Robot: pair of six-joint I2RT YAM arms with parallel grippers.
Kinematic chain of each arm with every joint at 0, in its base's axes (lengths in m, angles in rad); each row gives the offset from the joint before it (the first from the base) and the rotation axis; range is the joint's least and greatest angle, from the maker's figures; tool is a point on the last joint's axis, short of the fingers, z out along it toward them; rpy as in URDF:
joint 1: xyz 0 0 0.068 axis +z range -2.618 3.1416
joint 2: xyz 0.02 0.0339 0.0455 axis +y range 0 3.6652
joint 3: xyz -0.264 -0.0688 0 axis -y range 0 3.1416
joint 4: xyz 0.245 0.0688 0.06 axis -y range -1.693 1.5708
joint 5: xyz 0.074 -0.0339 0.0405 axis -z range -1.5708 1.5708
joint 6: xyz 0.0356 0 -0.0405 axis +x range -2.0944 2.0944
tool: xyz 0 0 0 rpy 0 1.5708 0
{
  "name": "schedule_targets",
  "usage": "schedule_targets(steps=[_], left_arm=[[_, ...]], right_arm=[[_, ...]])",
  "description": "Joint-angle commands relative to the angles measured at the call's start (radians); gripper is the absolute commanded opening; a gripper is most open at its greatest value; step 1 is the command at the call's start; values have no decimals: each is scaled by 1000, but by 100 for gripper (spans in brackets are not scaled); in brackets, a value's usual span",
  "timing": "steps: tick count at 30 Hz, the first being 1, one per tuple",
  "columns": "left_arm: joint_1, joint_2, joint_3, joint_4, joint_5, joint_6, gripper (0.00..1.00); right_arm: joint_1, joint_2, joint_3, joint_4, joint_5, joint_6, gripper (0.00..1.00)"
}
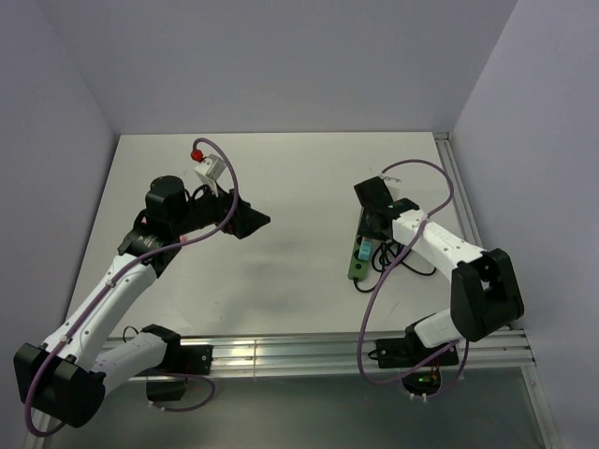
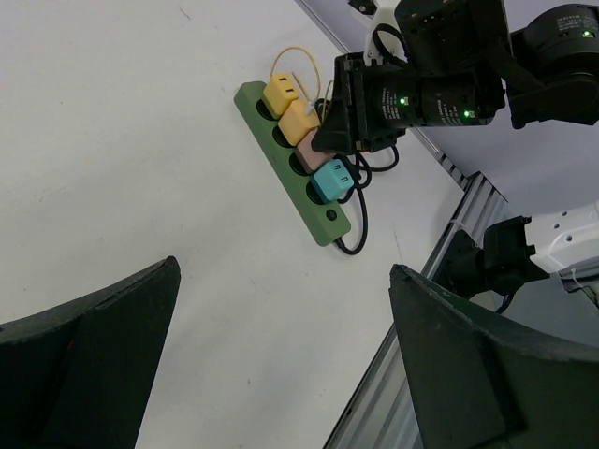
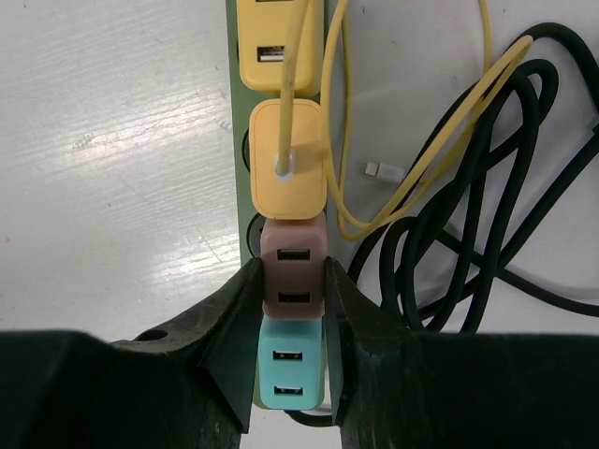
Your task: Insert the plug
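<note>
While in right hand [image 3: 290, 297], pink plug [image 3: 294, 254]

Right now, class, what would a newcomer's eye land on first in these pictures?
A long green plastic power strip lies on the right side of the white table. The black right hand is opening around a pink square adapter sitting between a yellow square adapter and a teal square adapter. The black left hand hangs open, well to the strip's left.
</note>
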Motion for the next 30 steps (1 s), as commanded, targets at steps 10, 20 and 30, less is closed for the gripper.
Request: schedule_targets(steps=[10,20,30], left_arm=[[-1,0,-2,52,19,13,100],[-1,0,-4,55,23,10,99],[-1,3,-4,53,23,12,100]], right_arm=[[-20,-24,50,-8,-14,-47,61],[-18,-12,35,-13,-26,-43,59],[-15,53,47,13,-60,-35,55]])
